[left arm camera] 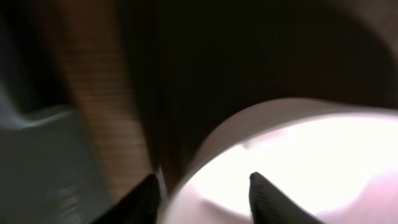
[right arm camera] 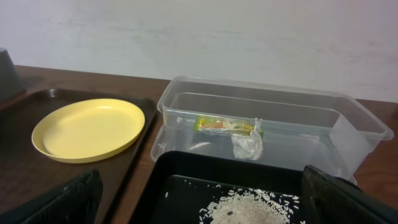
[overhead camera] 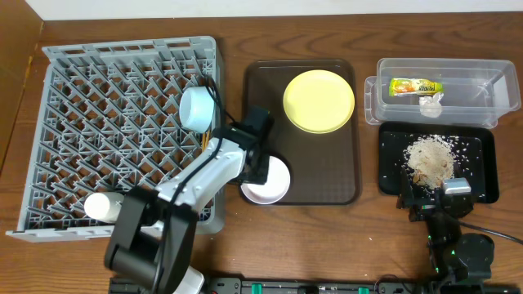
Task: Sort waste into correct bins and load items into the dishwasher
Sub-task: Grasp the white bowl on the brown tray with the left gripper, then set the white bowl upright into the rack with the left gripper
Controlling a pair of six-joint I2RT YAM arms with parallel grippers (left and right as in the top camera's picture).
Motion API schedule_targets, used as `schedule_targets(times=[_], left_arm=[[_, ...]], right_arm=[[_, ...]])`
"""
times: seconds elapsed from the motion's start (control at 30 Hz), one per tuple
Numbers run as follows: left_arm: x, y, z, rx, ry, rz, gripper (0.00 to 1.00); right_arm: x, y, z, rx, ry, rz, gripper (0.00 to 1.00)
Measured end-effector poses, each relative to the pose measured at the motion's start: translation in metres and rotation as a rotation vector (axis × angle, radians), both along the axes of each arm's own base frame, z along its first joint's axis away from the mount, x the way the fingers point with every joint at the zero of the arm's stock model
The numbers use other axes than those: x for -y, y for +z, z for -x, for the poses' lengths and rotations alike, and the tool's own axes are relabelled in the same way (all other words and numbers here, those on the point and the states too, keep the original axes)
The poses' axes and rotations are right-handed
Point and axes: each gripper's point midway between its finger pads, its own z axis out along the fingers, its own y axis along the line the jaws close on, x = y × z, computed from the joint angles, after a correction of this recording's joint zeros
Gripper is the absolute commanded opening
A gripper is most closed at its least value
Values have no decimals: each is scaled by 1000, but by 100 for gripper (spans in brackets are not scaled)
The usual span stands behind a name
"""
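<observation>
Left gripper (left arm camera: 204, 177) straddles the one white bowl (overhead camera: 276, 184) at its rim, fingers apart!
Bowl sits on the brown tray (overhead camera: 327, 175) with one yellow plate (overhead camera: 319, 100); one blue bowl (overhead camera: 196, 107), one cup (overhead camera: 102, 205) in the rack (overhead camera: 49, 98); right gripper (right arm camera: 200, 174) wide, empty.

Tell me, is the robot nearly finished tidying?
Nearly. Done: wrapper and tissue in the tub, rice in the black tray, blue bowl and cup in the rack. Now: left fingers straddle the white bowl. Still to go: the plate; chopsticks I can't spot.
</observation>
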Motion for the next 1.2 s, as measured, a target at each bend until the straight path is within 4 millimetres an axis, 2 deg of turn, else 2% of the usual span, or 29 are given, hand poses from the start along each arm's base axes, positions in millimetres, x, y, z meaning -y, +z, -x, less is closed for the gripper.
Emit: schedule_targets(times=[0.1,0.17,0.2,0.37,0.53,0.6,0.67,0.77,0.87,0.9,0.93,1.0,1.07,1.2], left_arm=[[23,-7,1,-31,1,123,27],[43,-5,-1,-33,-9,224,19],[51,-3,-2,-33,-19,260,8],[67,0,2,-37,-50,311,8],[59,2,4,-53,-28,289,7],[41,12,4,-50,10,220,8],[19,34,-3,11,46,124,7],[-19,92,-24,228,99,-30,7],[-61,150,-29,443,164,-196,7],[-88,177,-26,539,208,-309,7],[-113,197,-19,595,243,-441,7],[-141,216,-10,631,272,-617,7],[-161,229,-5,647,289,-761,8],[-183,238,-4,632,285,-975,7]], right_arm=[[0,0,0,0,0,0,99],[0,0,0,0,0,0,99],[0,0,0,0,0,0,99],[0,0,0,0,0,0,99],[0,0,0,0,0,0,99],[0,0,0,0,0,0,99],[0,0,0,0,0,0,99],[0,0,0,0,0,0,99],[0,0,0,0,0,0,99],[0,0,0,0,0,0,99],[0,0,0,0,0,0,99],[0,0,0,0,0,0,99],[0,0,0,0,0,0,99],[0,0,0,0,0,0,99]])
